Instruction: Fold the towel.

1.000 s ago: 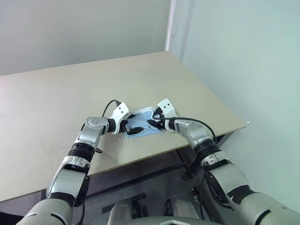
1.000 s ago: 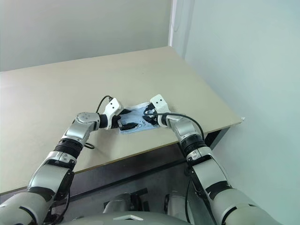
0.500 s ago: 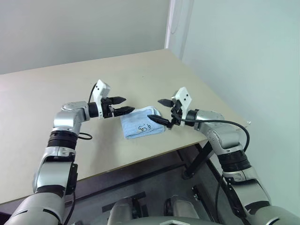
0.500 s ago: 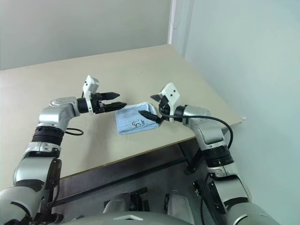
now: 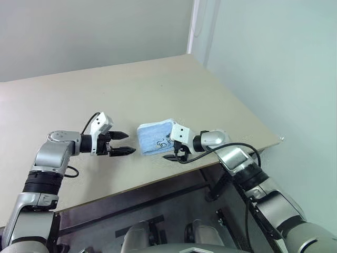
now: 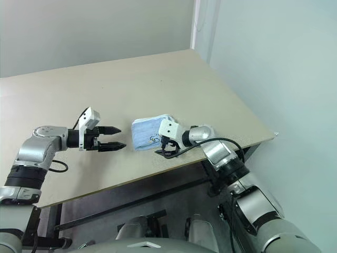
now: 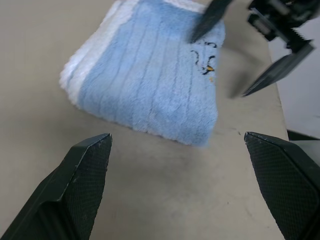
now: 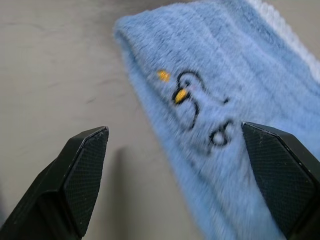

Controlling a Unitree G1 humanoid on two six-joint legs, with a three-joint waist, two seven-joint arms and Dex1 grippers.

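The towel [image 5: 155,138], light blue and fluffy with whitish edging, lies folded into a small thick pad near the table's front edge. A small dark embroidered mark [image 8: 189,102] with orange spots shows on its top. My left gripper [image 5: 129,143] hovers open a short way to the towel's left, pointing at it, with nothing between its fingers [image 7: 75,190]. At the towel's near right corner my right gripper [image 5: 172,153] stands open, low over the table and with the cloth's edge between its fingers. Its black fingers [image 7: 277,72] also appear in the left wrist view beyond the towel.
The beige table [image 5: 105,95] stretches wide to the left and back. Its front edge [image 5: 158,182] runs just below both grippers, and its right corner [image 5: 276,138] lies close to a pale wall.
Both grippers have come off the towel. The left has drawn back to the left. The right rose and now sits low at the near right corner. The towel lies folded.
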